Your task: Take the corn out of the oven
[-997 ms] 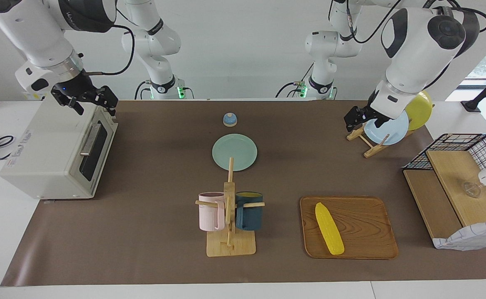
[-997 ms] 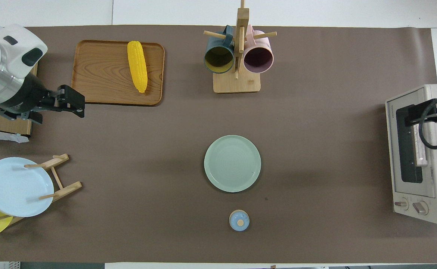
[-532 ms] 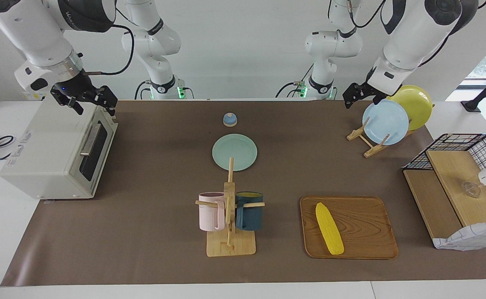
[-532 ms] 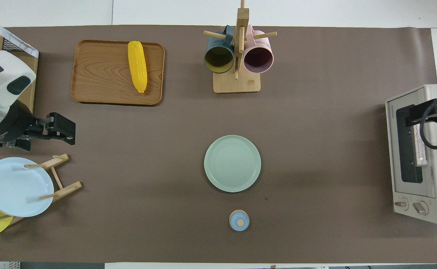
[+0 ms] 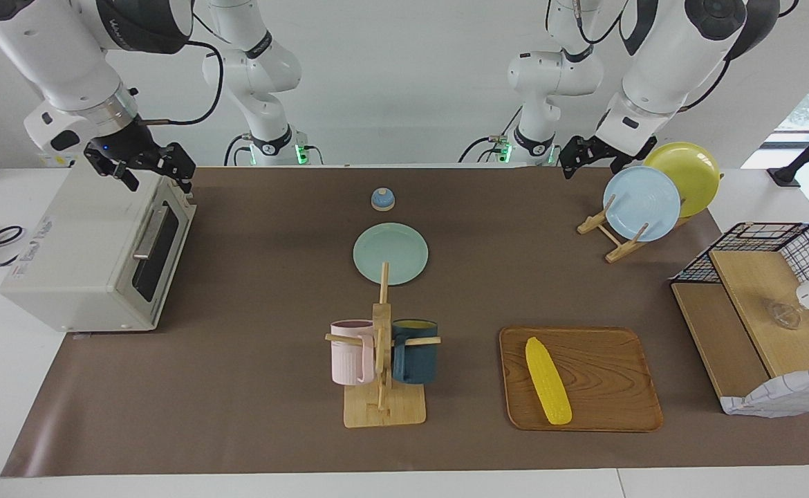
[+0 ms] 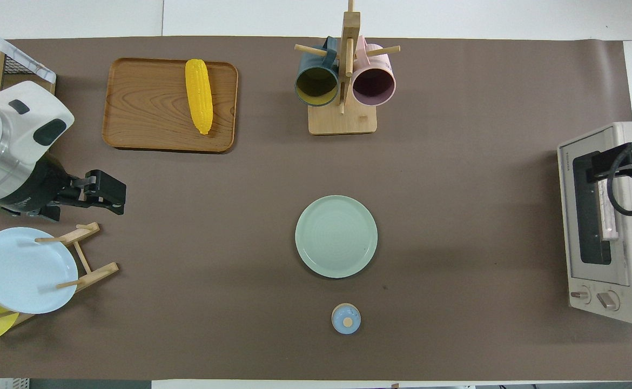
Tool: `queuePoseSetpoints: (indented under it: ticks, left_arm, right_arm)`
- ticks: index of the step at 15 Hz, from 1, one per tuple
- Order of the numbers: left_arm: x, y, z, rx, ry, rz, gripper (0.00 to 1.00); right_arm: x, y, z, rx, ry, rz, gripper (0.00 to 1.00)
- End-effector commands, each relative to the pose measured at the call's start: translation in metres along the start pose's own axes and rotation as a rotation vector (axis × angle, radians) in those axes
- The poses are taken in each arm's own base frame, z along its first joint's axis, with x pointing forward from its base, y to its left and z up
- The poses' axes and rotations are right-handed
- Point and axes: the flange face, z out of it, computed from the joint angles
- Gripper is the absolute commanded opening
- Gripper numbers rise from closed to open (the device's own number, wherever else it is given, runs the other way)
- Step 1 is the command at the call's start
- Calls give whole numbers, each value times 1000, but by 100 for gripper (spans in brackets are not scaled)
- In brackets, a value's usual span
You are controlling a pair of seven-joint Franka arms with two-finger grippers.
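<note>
A: Corn [image 5: 548, 380] first, since we want its place. We see it lying on the wooden tray [image 5: 605, 408], out of the oven [image 5: 93, 256]. Taking the green plate [image 5: 391, 253] as our mark, where do things sit, starting close to the robots?

B: We find the small blue bell [image 5: 383, 199] just nearer to the robots than the green plate. The plate rack [image 5: 608, 232], with a blue and a yellow plate standing in it, is toward the left arm's end of the table from the green plate. The oven is toward the right arm's end, with its door shut.

A: And farther out?

B: We see the mug stand [image 5: 382, 387], with a pink and a dark blue mug, farther from the robots than the green plate. The tray with the corn is just as far out, toward the left arm's end.

A: The claws?

B: We see the left claw [image 5: 588, 155] up in the air beside the plate rack, jaws wide and gripping nothing. The right claw [image 5: 149, 166] hangs over the oven's top front edge, also wide and with nothing in it.
</note>
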Motion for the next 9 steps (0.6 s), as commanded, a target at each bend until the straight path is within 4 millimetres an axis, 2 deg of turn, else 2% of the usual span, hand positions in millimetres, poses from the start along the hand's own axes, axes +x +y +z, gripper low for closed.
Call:
queuePoseSetpoints:
  ticks: [1, 4, 9]
  left_arm:
    - [-6, 1, -7, -19, -18, -3, 100]
    - [-8, 2, -18, -14, -17, 3, 100]
    - [-3, -3, -18, -26, -1, -5, 100]
  right_arm:
    - [-5, 2, -2, -2, 6, 13, 100]
    - [-5, 1, -2, -2, 6, 12, 100]
    - [-5, 2, -2, -2, 6, 13, 100]
